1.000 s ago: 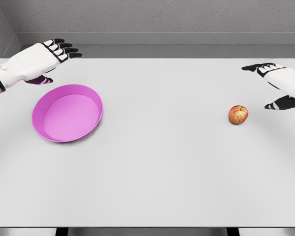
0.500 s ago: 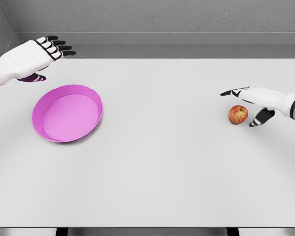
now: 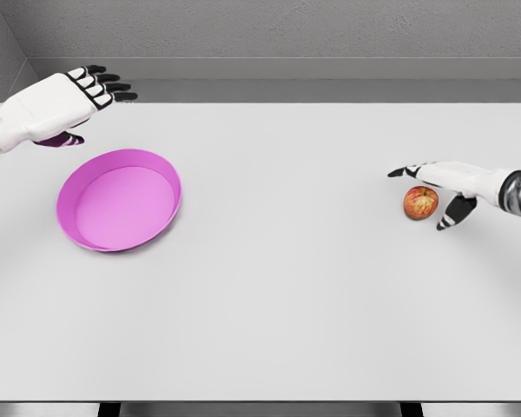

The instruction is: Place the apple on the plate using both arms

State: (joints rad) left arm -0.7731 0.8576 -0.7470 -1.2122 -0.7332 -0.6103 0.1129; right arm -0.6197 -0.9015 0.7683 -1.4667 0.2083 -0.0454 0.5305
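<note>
beside the apple (image 3: 421, 202), right hand (image 3: 451, 180) has sunk lower, fingers spread; left hand (image 3: 56, 106) barely shifted, open

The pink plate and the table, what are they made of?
The pink plate looks like smooth plastic: one even magenta colour, thin raised rim, soft matte shading with no glare. The table looks like a flat, matte, pale grey board, perhaps laminate or painted; it shows no grain. Being a simulator's render, both are guesses.
</note>
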